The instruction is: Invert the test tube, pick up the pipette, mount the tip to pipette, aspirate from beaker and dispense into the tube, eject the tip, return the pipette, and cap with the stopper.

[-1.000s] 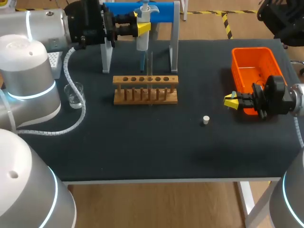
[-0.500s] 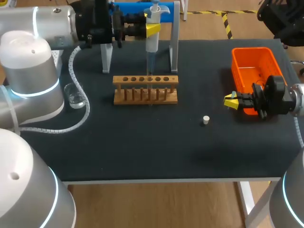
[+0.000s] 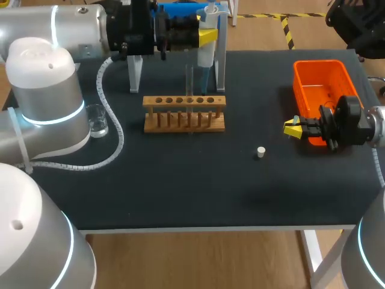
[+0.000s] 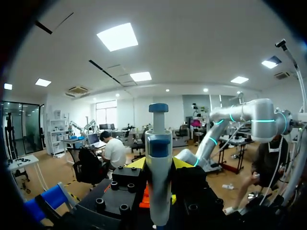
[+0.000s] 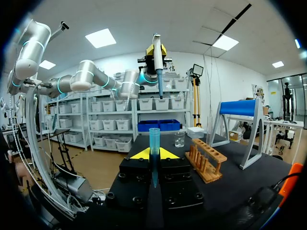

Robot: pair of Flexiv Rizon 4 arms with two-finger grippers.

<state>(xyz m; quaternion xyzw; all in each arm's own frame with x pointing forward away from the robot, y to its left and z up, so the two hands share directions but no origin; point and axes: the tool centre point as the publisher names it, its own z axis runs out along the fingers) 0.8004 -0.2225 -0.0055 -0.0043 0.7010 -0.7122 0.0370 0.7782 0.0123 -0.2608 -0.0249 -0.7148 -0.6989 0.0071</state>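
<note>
My left tool [image 3: 203,37], at the upper middle of the head view, is clamped on the pipette [image 3: 206,55]; the pipette hangs upright just beside the right leg of the blue stand [image 3: 222,60], and the left wrist view shows its body pinched between both yellow fingers; my right tool [image 3: 293,128], at the right middle of the frame, sits near the lower left corner of the orange bin [image 3: 322,78], closed on a blue pipette tip [image 5: 154,143] held point down; the test tube [image 3: 191,81] stands upright in the wooden rack [image 3: 184,117] at the centre; the white stopper [image 3: 260,152] lies on the counter [image 3: 180,180] between rack and right tool; the beaker [image 3: 96,120] stands at the left.
</note>
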